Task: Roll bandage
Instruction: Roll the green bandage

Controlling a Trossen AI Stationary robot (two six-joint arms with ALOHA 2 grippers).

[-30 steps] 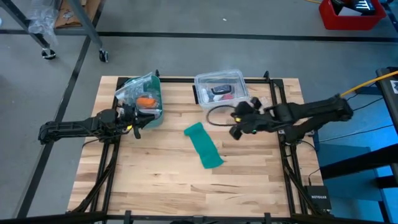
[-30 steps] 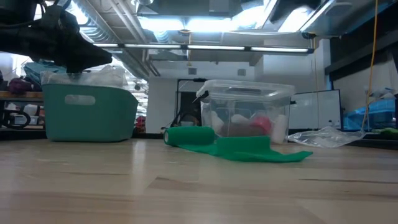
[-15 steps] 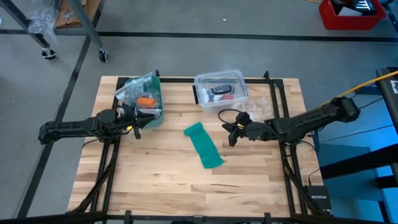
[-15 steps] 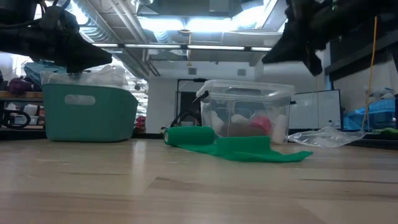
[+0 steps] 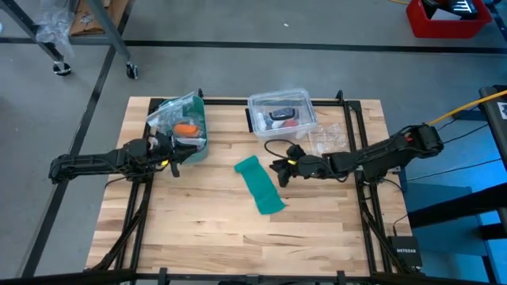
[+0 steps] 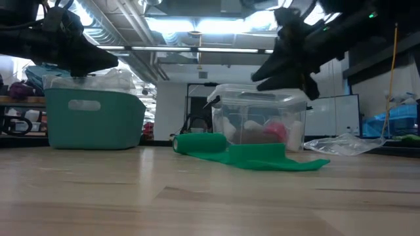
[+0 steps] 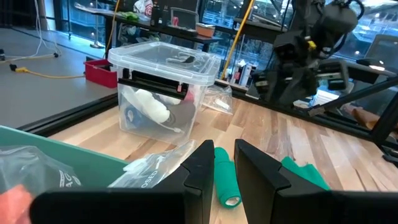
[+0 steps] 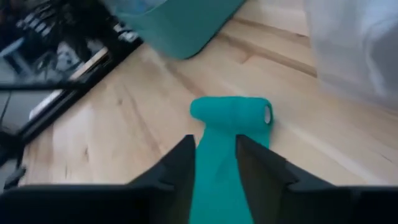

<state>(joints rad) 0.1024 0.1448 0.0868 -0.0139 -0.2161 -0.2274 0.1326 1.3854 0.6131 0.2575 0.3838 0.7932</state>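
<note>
The teal bandage (image 5: 261, 187) lies flat on the wooden table, its far-left end wound into a small roll (image 8: 231, 116) that rests on the wood; the rest is a flat strip (image 6: 269, 157). My right gripper (image 5: 276, 169) hovers just right of the roll, above the strip, open, with the strip showing through the gap between its fingers (image 8: 214, 143). In the low view it (image 6: 266, 71) hangs well clear of the table. My left gripper (image 5: 176, 156) waits by the teal bin, open and with nothing between its fingers (image 7: 224, 147).
A teal bin (image 5: 196, 141) with plastic bags and an orange item (image 5: 185, 128) stands far left. A clear lidded box (image 5: 280, 112) stands at the far middle, with a black cable loop (image 5: 276, 147) and a clear bag (image 5: 329, 140) beside it. Bare wood lies nearer.
My right gripper has travelled toward the table's left edge and come down, from beside the clear bag to a place over the bandage next to its rolled end. The bandage has not moved.
</note>
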